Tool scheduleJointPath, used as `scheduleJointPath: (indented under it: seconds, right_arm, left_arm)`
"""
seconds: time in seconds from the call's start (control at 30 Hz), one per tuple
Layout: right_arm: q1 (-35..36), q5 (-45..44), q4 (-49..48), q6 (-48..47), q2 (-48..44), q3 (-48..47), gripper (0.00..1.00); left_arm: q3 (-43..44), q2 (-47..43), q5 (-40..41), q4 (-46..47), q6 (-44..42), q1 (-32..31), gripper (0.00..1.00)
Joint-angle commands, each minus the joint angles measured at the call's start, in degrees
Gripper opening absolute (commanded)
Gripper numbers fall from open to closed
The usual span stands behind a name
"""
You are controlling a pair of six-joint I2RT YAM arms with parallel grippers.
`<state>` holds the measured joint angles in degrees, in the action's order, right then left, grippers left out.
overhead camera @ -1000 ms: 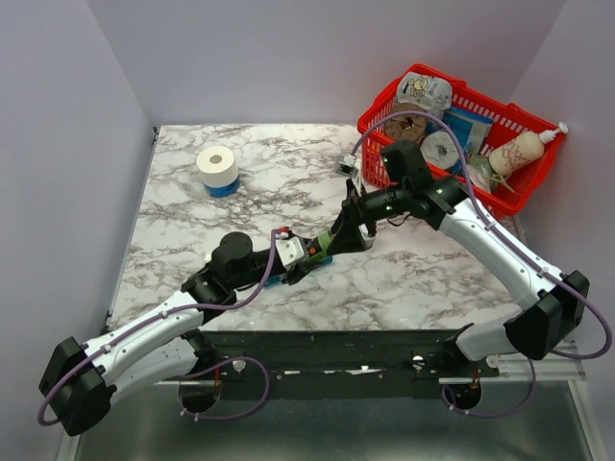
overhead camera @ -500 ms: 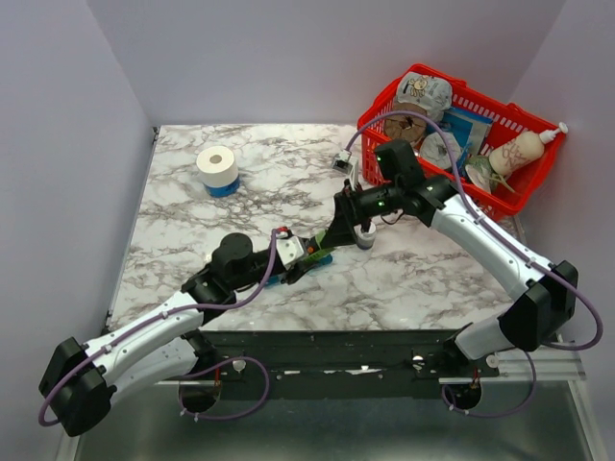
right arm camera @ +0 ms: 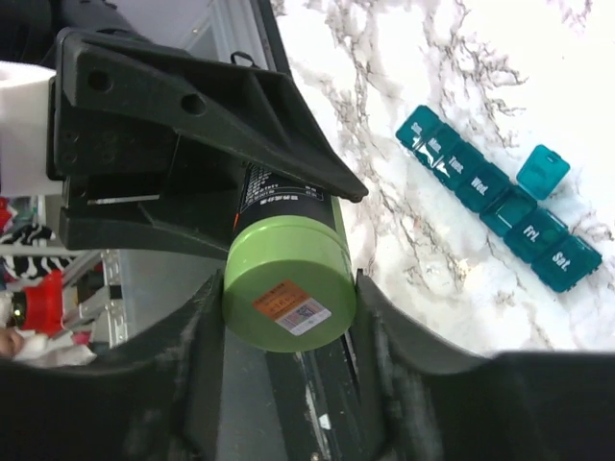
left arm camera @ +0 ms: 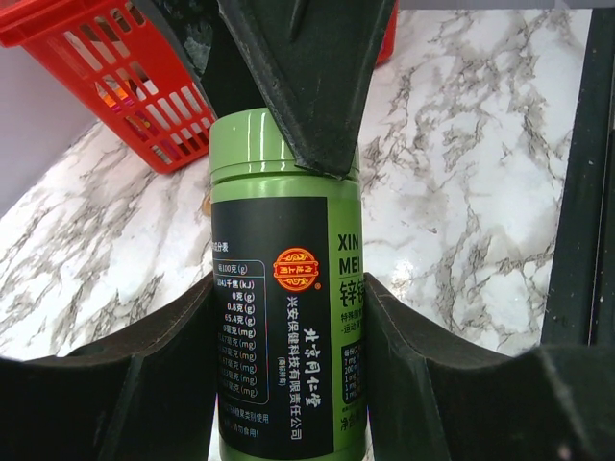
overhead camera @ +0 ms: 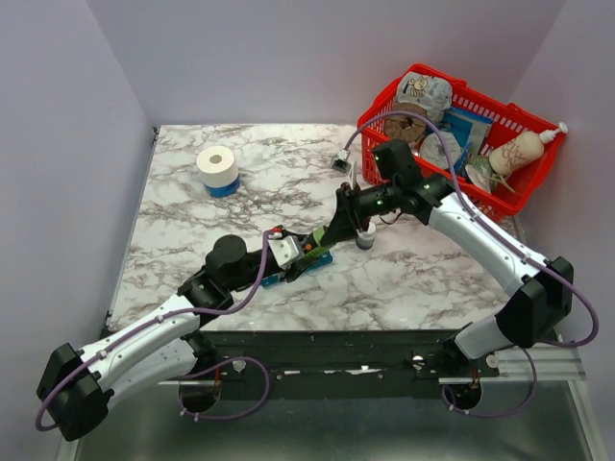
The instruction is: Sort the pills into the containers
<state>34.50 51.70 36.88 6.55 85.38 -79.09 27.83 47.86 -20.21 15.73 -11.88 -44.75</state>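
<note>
A green pill bottle (left arm camera: 283, 288) with a black label stands between my left gripper's (left arm camera: 288, 327) jaws, which are shut on its body. My right gripper (right arm camera: 288, 288) reaches in from the other end, both fingers pressed against the bottle's green cap (right arm camera: 288, 283). In the top view the two grippers meet at the bottle (overhead camera: 315, 242) over the table's middle. The containers, a teal pill organiser (right arm camera: 490, 187), lie on the marble below, with one lid (right arm camera: 543, 171) standing open. Part of the organiser (overhead camera: 320, 258) shows under the bottle. No pills show.
A red mesh basket (overhead camera: 519, 120) full of goods sits at the back right, close behind the right arm. A white paper roll (overhead camera: 217, 167) stands at the back left. A small grey object (overhead camera: 365, 240) lies just right of the grippers.
My right gripper has stayed at the bottle's cap and its jaws have closed in around it. The left gripper still holds the bottle, raised slightly.
</note>
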Motion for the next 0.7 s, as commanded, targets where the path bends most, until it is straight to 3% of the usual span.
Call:
scheduleJointPath:
  seconds: [0.0, 0.13, 0.23, 0.27, 0.33, 0.37, 0.47, 0.53, 0.63, 0.67]
  right_arm:
    - [0.48, 10.94, -1.90, 0.49, 1.10, -0.10, 0.27]
    - [0.74, 14.65, 1.86, -8.10, 0.92, -2.47, 0.16]
    - [2.93, 11.76, 11.52, -28.98, 0.05, -7.04, 0.14]
    - [3.64, 10.80, 12.94, -40.01, -0.74, -7.22, 0.13]
    - [5.66, 6.50, 11.90, -50.70, -4.51, -4.42, 0.13]
    - [6.36, 4.83, 11.63, -61.81, -5.57, -3.19, 0.14]
    - [6.72, 2.80, 14.02, -68.59, -2.33, -7.83, 0.15]
    - [6.63, 1.21, 13.30, -70.08, -1.98, -7.83, 0.20]
    - [6.63, -0.11, 12.86, -64.31, -1.45, -8.80, 0.39]
    - [6.63, -0.02, 12.86, -60.90, -1.54, -8.54, 0.61]
  left_arm:
    - [-0.06, -0.39, -0.53, 2.74, -0.34, -0.07, 0.00]
    - [0.11, -1.36, -4.82, 0.63, -1.04, 0.63, 0.00]
    - [0.38, -1.36, -9.39, -0.52, 0.10, 2.12, 0.00]
    - [0.64, -1.19, -12.11, -1.13, 0.97, 2.39, 0.00]
    - [0.99, -0.49, -14.59, -1.75, 1.51, 2.91, 0.00]
    - [1.43, -0.22, -15.64, -2.45, 1.68, 3.00, 0.00]
    - [1.61, 0.40, -16.27, -2.98, 1.86, 3.00, 0.00]
    - [1.70, 0.57, -16.09, -2.98, 1.51, 3.09, 0.00]
    - [2.22, 0.75, -14.52, -3.77, 0.46, 3.18, 0.00]
    - [2.31, 0.57, -13.81, -3.86, 0.28, 3.27, 0.00]
